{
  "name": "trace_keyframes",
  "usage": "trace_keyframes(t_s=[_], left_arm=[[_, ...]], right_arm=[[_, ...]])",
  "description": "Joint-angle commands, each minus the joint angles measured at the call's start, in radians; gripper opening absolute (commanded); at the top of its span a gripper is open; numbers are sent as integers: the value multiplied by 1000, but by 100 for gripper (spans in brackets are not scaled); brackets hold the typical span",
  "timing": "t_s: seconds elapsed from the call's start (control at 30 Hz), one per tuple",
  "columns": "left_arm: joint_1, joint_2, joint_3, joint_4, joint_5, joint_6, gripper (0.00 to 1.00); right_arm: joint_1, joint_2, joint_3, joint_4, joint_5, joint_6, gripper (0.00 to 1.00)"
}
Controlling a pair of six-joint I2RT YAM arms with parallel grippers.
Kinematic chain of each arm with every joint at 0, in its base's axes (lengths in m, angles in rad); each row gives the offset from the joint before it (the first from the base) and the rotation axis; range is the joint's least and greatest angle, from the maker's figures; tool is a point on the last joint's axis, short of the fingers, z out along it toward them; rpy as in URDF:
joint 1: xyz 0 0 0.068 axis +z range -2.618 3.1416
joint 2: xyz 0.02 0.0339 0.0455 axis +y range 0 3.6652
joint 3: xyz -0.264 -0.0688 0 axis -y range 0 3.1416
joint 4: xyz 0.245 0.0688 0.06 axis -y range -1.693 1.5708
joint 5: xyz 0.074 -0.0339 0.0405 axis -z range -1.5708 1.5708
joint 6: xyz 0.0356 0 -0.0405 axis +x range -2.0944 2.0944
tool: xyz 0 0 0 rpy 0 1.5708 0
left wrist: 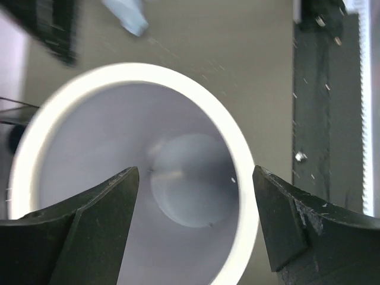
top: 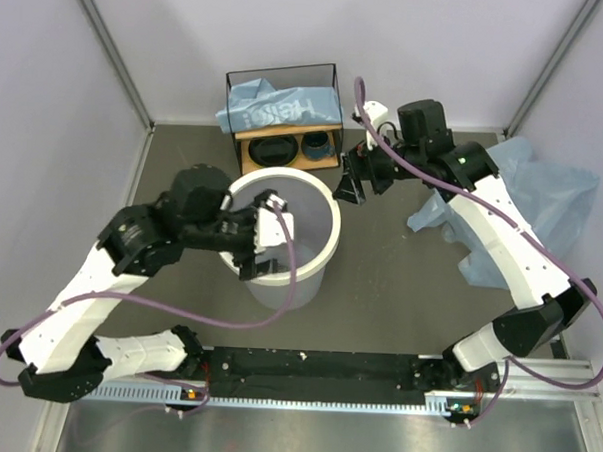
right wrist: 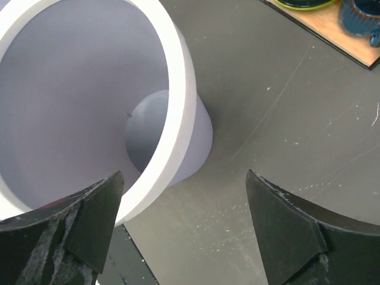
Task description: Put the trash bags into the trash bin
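The trash bin [top: 334, 225], whitish-grey with a thick white rim, stands upright mid-table; nothing shows inside it. One light-blue trash bag with white lettering [top: 279, 109] lies on top of the shelf. Another trash bag [top: 543, 202] lies crumpled at the right. My left gripper [top: 271, 230] hangs open and empty over the bin's opening; the left wrist view looks down past it [left wrist: 196, 178] into the bin. My right gripper [top: 350, 186] is open and empty just right of the bin's far rim [right wrist: 181, 77], above bare floor [right wrist: 184, 184].
A black-wire-framed wooden shelf [top: 333, 87] stands at the back, holding dark bowls [top: 275, 151] and a cup [top: 316, 144]; its board [right wrist: 323, 32] shows in the right wrist view. A scrap of blue bag [left wrist: 127, 15] shows in the left wrist view. Walls close in on three sides.
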Motion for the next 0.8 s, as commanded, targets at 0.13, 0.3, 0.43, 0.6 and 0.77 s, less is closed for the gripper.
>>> trace_keyframes(t_s=[0.13, 0.3, 0.43, 0.6, 0.77], left_arm=[[281, -70, 126, 92, -184, -349, 84], [482, -77, 39, -30, -299, -457, 81], [492, -93, -66, -44, -359, -550, 79], [498, -83, -138, -25, -374, -572, 76], [498, -47, -109, -30, -341, -572, 66]], right_arm=[[72, 44, 75, 13, 107, -34, 79], [119, 75, 93, -19, 199, -71, 66], [134, 92, 85, -41, 231, -75, 56], [151, 105, 81, -45, 250, -80, 31], [172, 110, 88, -50, 254, -83, 13]])
